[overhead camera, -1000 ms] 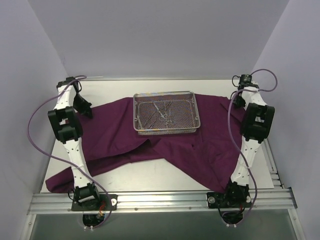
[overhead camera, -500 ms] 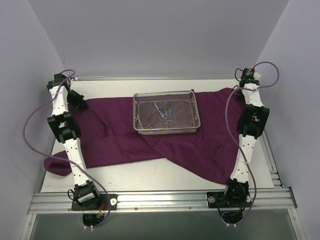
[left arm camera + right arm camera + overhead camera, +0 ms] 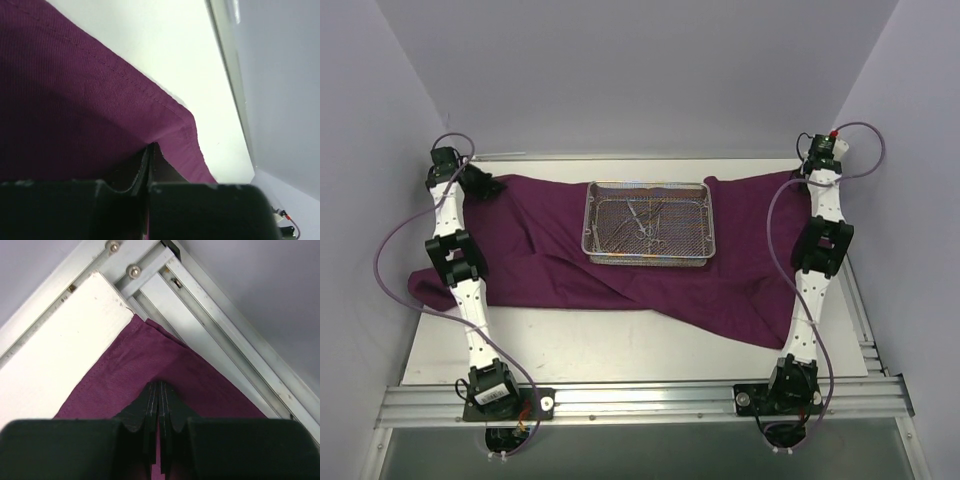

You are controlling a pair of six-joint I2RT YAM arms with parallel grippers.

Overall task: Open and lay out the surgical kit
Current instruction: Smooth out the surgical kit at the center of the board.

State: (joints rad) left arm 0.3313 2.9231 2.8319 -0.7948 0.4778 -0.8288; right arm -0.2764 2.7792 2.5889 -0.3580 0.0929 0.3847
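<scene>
Cloth corners have moved outward in the last second: both my arms have stretched toward the far corners of the table (image 3: 620, 345), and the purple wrap (image 3: 620, 280) that lay bunched, with a fold sagging off the lower left edge, now runs as a wide band across the middle of the overhead view. My left gripper (image 3: 151, 150) is clamped on the wrap's hem near the upper left, and my right gripper (image 3: 159, 387) is pinched on the opposite corner at the upper right, right by the metal rails. I judge the opening nearly done, though a diagonal fold still crosses the lower right and needs smoothing. Counting: one wrap, one wire-mesh tray (image 3: 645, 259) sitting on it in the upper middle, and a small cluster of slim metal instruments (image 3: 645, 220) inside, too tangled and small to number.
</scene>
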